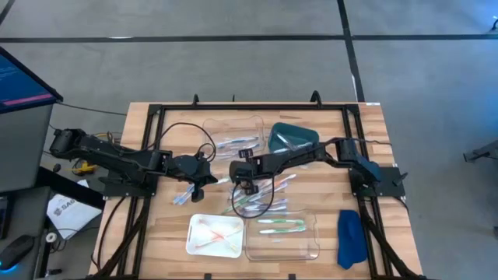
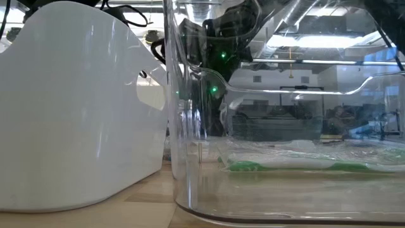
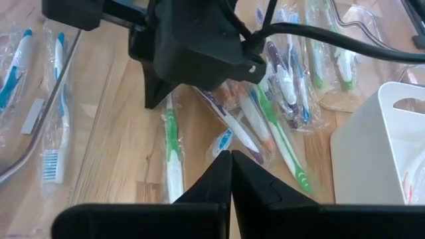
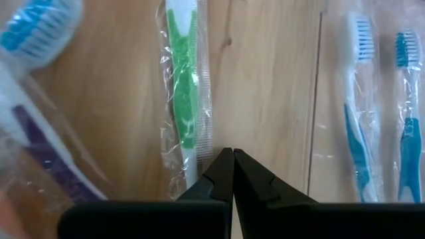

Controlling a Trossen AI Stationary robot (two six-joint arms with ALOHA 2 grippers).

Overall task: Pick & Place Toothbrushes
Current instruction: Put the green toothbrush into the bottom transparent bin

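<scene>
Two dark robot arms meet over wrapped plastic toothbrushes scattered mid-bench.

From above, the left claw and right claw are seen beside the pile on the wooden bench; green brushes lie in the clear plastic tray, pink ones in the white tray. Each wrist view shows its claw clenched, empty, above wrapped brushes.
</scene>
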